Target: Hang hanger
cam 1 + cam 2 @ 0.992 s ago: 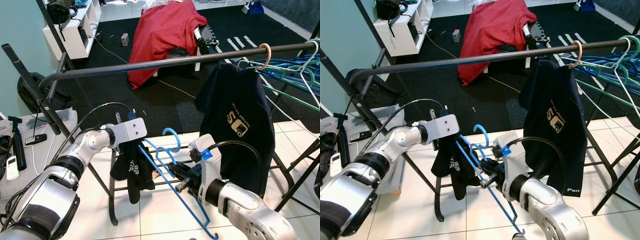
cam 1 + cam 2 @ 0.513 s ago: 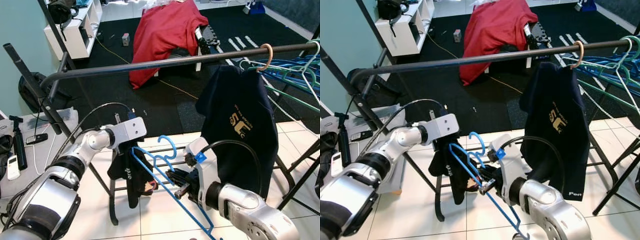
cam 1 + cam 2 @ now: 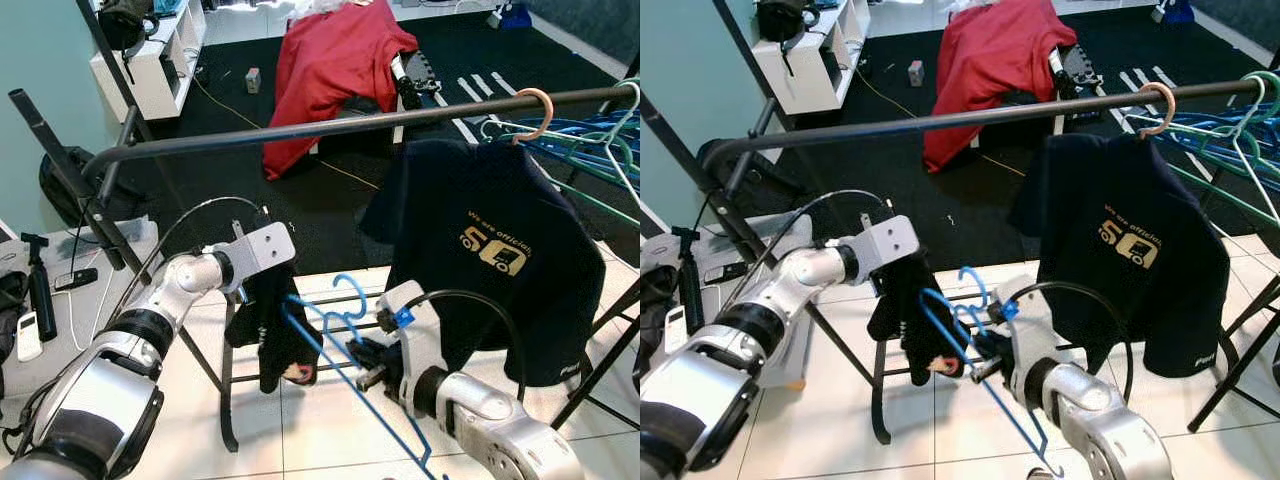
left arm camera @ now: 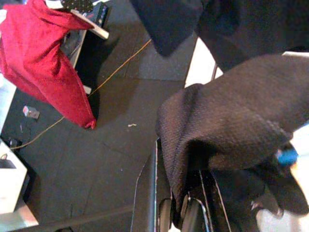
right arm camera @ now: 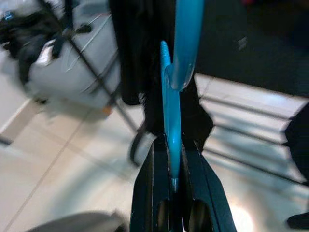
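A blue plastic hanger (image 3: 335,345) hangs tilted below the dark clothes rail (image 3: 300,130), its hook (image 3: 350,288) pointing up. My right gripper (image 3: 362,368) is shut on the hanger's neck; in the right wrist view the blue bar (image 5: 170,121) sits pinched between the black fingers (image 5: 147,188). A black garment (image 3: 272,325) drapes over the hanger's left end. My left gripper (image 4: 186,212) is shut on this cloth (image 4: 227,125) just under the wrist housing (image 3: 265,250). A navy T-shirt (image 3: 500,255) hangs on the rail from a tan hook (image 3: 535,105).
Several blue and green hangers (image 3: 600,140) crowd the rail's right end. A red cloth (image 3: 335,70) covers furniture at the back, beside a white shelf (image 3: 150,70). A black bag (image 3: 60,180) and small devices (image 3: 30,300) lie left. Black frame legs (image 3: 225,390) stand under the garment.
The navy T-shirt has turned on the rail and now faces me broadside. The hanger and black garment have shifted slightly right with both grippers still holding.
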### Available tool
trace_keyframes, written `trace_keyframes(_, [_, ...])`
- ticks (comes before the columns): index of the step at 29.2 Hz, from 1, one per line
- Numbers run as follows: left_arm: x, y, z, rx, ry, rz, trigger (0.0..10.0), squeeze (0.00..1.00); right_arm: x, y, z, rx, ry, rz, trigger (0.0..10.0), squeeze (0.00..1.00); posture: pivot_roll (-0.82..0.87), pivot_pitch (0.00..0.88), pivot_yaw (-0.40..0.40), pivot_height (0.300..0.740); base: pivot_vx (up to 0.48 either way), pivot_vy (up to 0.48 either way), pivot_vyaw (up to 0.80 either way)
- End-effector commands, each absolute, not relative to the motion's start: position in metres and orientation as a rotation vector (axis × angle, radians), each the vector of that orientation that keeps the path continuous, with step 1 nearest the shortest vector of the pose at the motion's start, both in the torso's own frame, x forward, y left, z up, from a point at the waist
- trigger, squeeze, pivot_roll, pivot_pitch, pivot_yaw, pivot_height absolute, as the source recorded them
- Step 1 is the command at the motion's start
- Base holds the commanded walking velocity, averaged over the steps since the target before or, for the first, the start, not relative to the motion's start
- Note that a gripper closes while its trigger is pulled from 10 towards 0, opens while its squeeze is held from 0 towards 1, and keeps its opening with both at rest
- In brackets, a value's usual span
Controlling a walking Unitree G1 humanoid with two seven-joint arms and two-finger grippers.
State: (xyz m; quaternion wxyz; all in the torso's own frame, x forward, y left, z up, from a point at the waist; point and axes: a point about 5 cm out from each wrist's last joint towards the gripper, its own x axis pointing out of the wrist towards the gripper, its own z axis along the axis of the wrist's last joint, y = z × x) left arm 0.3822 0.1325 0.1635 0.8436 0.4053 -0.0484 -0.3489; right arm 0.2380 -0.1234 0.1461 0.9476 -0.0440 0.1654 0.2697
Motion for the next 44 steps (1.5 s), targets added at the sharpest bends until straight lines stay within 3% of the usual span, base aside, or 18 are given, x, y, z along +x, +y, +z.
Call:
trace_keyframes(1, [0.381, 0.135, 0.162, 0.851, -0.098, -0.74, 10.0, 0.0, 0.238, -0.121, 0.155, -0.108, 0.278, 0.542, 0.0, 0.0, -0.1, 0.109, 0.117, 0.74, 0.0, 0.0, 0.0])
trace_keyframes(11, [0.38, 0.134, 0.162, 0.849, -0.098, -0.755, 10.0, 0.0, 0.239, -0.116, 0.151, -0.074, 0.285, 0.545, 0.0, 0.0, -0.1, 0.117, 0.118, 0.74, 0.0, 0.0, 0.0])
trace_keyframes(17, [0.379, 0.129, 0.164, 0.839, -0.112, -0.776, 10.0, 0.0, 0.223, -0.11, 0.14, -0.032, 0.4, 0.732, 0.0, 0.0, -0.1, 0.127, 0.119, 0.74, 0.0, 0.0, 0.0])
trace_keyframes(21, [0.379, 0.128, 0.164, 0.835, -0.112, -0.78, 10.0, 0.0, 0.22, -0.11, 0.139, -0.049, 0.419, 0.751, 0.0, 0.0, -0.1, 0.127, 0.119, 0.74, 0.0, 0.0, 0.0])
trace_keyframes(34, [0.377, 0.122, 0.167, 0.785, -0.139, -0.818, 10.0, 0.0, 0.245, -0.14, 0.132, -0.049, 0.403, 0.513, 0.0, 0.0, -0.1, 0.131, 0.12, 0.74, 0.0, 0.0, 0.0])
trace_keyframes(42, [0.375, 0.12, 0.166, 0.808, -0.15, -0.847, 10.0, 0.0, 0.258, -0.155, 0.131, 0.069, 0.405, 0.38, 0.0, 0.0, -0.1, 0.131, 0.116, 0.74, 0.0, 0.0, 0.0])
trace_keyframes(44, [0.372, 0.118, 0.166, 0.836, -0.165, -0.869, 10.0, 0.0, 0.263, -0.161, 0.127, 0.171, 0.413, 0.322, 0.0, 0.0, -0.09, 0.131, 0.115, 0.74, 0.0, 0.0, 0.0])
